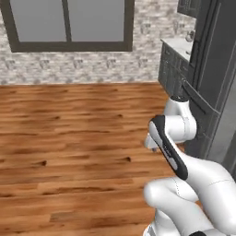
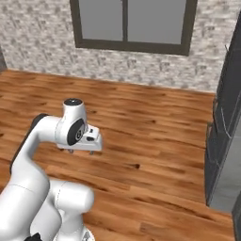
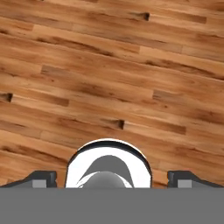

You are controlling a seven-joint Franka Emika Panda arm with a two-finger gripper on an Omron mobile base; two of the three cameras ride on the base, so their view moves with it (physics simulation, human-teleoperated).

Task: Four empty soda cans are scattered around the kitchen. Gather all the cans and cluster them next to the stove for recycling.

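The gripper [image 2: 81, 149] hangs over bare wood floor [image 2: 155, 127], pointing straight down, its 2 fingertips [image 3: 43, 178] standing as far apart as they go with a rounded white part of the robot's own body showing between them. In the hand view the tips sit at the lower left and lower right, and the boards beneath the claw run across in warm brown strips with a few dark knots.

No soda can or stove can be made out from here, so where the task's things lie I cannot tell. Of the kitchen, what shows is this: ahead of the claw, across the open floor, a brick-pattern wall [image 1: 92, 64] with a dark-framed window [image 1: 69, 23] of 2 panes. Off to the claw's right stands a tall dark grey fridge, near the arm, and beyond it a run of grey panelled cabinets [image 1: 171, 69] topped by a white counter [image 1: 177, 46] reaching back to the wall.

The arm [image 1: 184, 124] itself is folded, elbow raised, with the hand held low in front of the base and well apart from the wall
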